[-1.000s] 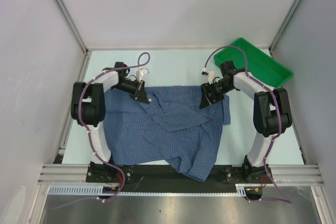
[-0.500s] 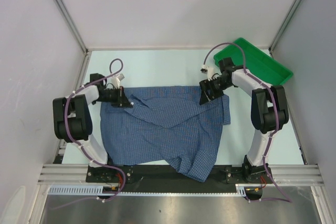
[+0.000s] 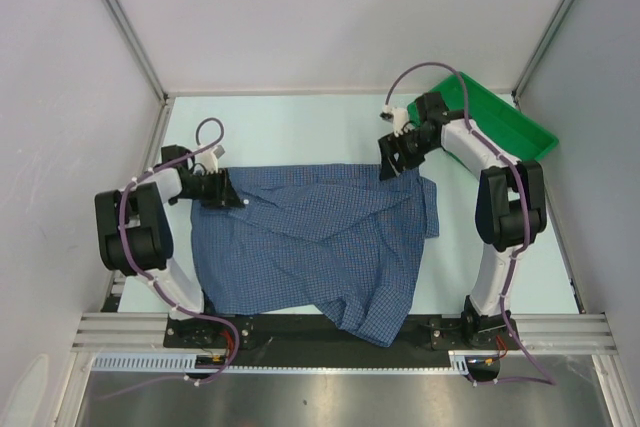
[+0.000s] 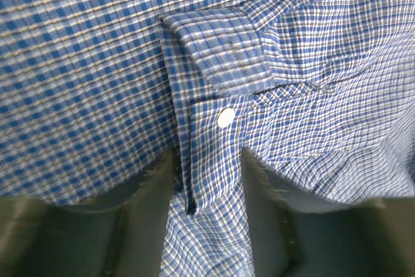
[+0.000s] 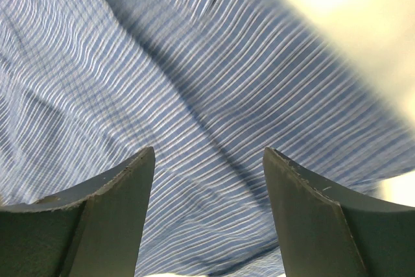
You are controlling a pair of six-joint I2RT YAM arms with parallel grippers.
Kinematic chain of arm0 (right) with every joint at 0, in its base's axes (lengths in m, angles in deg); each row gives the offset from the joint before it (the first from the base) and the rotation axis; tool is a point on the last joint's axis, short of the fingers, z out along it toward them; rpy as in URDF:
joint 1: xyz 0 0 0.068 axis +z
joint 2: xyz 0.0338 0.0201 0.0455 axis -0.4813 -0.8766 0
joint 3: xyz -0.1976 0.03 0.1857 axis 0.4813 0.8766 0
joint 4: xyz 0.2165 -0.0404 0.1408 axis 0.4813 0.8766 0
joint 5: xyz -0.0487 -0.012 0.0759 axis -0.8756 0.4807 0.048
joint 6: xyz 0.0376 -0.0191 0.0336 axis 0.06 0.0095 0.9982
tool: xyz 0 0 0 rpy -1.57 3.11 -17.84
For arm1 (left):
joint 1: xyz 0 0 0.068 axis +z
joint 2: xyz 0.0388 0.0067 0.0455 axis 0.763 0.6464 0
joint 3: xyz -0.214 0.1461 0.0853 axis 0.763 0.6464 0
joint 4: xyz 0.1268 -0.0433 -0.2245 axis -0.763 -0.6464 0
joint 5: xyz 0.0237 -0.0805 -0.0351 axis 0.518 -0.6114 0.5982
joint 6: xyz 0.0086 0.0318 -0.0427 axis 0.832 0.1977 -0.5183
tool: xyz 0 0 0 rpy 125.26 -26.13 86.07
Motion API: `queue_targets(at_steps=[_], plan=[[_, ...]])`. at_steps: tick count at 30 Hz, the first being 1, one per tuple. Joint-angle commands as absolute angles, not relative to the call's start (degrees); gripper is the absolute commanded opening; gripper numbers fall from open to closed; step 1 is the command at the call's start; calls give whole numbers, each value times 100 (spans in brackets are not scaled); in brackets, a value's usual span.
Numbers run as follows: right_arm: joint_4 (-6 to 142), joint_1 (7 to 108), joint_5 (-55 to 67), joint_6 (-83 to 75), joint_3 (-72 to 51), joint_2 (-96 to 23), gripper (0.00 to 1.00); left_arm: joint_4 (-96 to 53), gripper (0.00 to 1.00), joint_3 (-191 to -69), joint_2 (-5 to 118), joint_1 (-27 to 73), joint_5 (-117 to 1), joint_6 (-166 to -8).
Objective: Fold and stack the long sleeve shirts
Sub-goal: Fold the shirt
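Observation:
The long sleeve shirt [image 3: 320, 237], blue with a fine white check, lies spread over the middle of the table, its lower right part bunched near the front edge. At the shirt's far left corner sits my left gripper [image 3: 235, 197]. In the left wrist view this gripper [image 4: 207, 160] is open, with a buttoned cuff [image 4: 214, 50] and its white button [image 4: 225, 117] lying between the parted fingers. My right gripper [image 3: 392, 162] hovers at the shirt's far right corner. Its wrist view shows the right gripper [image 5: 207, 154] open above the cloth [image 5: 194, 63], holding nothing.
A green plastic tray [image 3: 500, 122] stands at the back right, just behind the right arm. Bare pale table [image 3: 300, 127] stretches behind the shirt. White walls with metal posts close in the sides and back.
My left arm swung left, drawing the buttoned cuff across the shirt, and then its jaws opened. My right gripper moved back towards the shirt's far edge.

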State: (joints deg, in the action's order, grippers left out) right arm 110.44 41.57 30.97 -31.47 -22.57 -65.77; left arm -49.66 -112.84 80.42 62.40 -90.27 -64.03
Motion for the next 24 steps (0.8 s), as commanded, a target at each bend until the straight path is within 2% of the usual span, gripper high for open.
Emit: queue_targets(at_steps=[1, 3, 6, 9, 10, 13, 19, 24], plan=[[11092, 4204, 2688, -3700, -3142, -6937, 72, -5639, 55, -11778, 7738, 6449, -8890, -5879], [11040, 4230, 2417, -3886, -3240, -7051, 72, -5748, 61, -11999, 7624, 6449, -8478, -5291], [10917, 4265, 2091, -4316, -3355, -7333, 71, -5712, 75, -12604, 7789, 6458, -8239, -4343], [10873, 4318, 1932, -4729, -3425, -7570, 70, -6466, 78, -13711, 8559, 6441, -8309, -3323], [10812, 4353, 1871, -4817, -3443, -7623, 70, -7017, 79, -14340, 8781, 6441, -8327, -3077], [10600, 4415, 1616, -5082, -3434, -7781, 70, -7679, 77, -15213, 9562, 6441, -8205, -2311], [10556, 4424, 1598, -5328, -3566, -8098, 70, -8085, 73, -15910, 10233, 6318, -8318, -1273], [10477, 4415, 1571, -5512, -3478, -8229, 70, -8095, 70, -15937, 10506, 6133, -8099, -745]])
